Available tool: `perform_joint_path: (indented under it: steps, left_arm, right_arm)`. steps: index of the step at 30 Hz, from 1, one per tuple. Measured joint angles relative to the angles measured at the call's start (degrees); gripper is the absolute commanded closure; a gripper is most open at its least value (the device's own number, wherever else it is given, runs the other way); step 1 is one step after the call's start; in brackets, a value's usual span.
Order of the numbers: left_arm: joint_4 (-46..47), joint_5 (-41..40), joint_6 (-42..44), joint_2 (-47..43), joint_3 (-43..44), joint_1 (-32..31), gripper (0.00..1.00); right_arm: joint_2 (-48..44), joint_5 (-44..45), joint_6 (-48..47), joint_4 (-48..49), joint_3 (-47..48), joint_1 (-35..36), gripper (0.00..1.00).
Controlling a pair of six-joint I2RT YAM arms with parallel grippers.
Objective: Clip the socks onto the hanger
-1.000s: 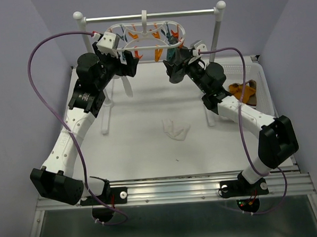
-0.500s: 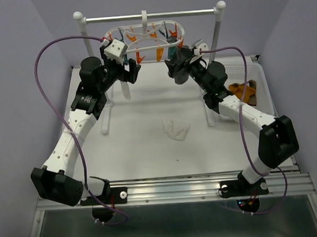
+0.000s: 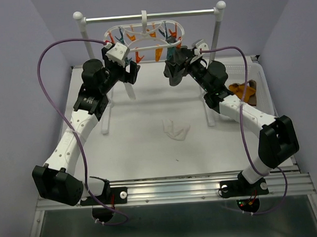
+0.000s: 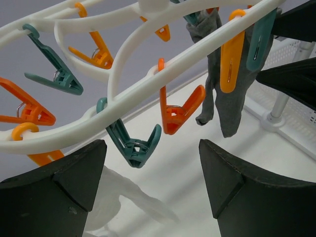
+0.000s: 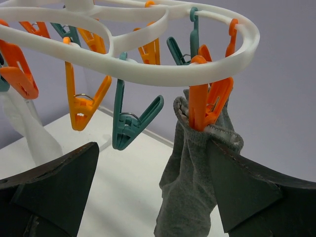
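Note:
The white hanger point(image 3: 143, 36) hangs by its hook from the rail, with orange and teal clips dangling. An orange clip point(image 5: 202, 106) holds a grey sock point(image 5: 195, 197), which hangs between the jaws of my open right gripper point(image 5: 154, 145) close to the right finger. A white sock point(image 3: 129, 90) hangs below the hanger's left end, under my left gripper point(image 3: 130, 73). That left gripper point(image 4: 152, 148) is open just below a teal clip point(image 4: 131, 143) and holds nothing. Another white sock point(image 3: 175, 129) lies on the table's middle. My right gripper point(image 3: 171, 72) sits under the hanger's right end.
A metal rail stand point(image 3: 148, 15) with white ball-topped posts carries the hanger. A white perforated basket point(image 3: 246, 71) at the right holds brown and mustard socks point(image 3: 245, 91). The purple cables arch above both arms.
The hanger's left end has dipped and now sits less level. My left gripper sank a little and its jaws narrowed slightly. The right gripper barely moved.

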Motion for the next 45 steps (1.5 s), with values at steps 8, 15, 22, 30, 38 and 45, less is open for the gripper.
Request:
perform_joint_path:
  steps: [8, 15, 22, 30, 38, 45]
  left_arm:
    - [1.9, -2.4, 0.9, 0.0, -0.6, 0.0, 0.17]
    - [3.9, -4.6, 1.5, -0.1, -3.9, 0.0, 0.17]
    - [3.5, -7.1, 3.0, -1.4, -4.5, 0.0, 0.16]
    - [7.2, -7.5, 3.3, -2.8, -5.4, 0.0, 0.16]
    - [11.8, -7.2, 4.3, -1.2, -5.4, 0.0, 0.25]
    - [12.3, -5.8, 6.3, 0.0, -5.4, 0.0, 0.31]
  right_arm:
    - [0.0, -0.2, 0.0, -0.1, 0.0, -0.5, 0.05]
    - [0.0, -0.3, 0.0, -0.3, 0.0, -1.0, 0.06]
    - [0.0, -0.4, -0.1, -1.3, 0.7, -1.4, 0.05]
    - [0.1, -0.8, 0.0, -1.3, 0.8, -1.5, 0.06]
    - [0.5, -1.3, 0.1, -1.4, 0.8, -1.5, 0.05]
    - [0.6, -1.8, 0.1, -1.5, 0.8, -1.9, 0.06]
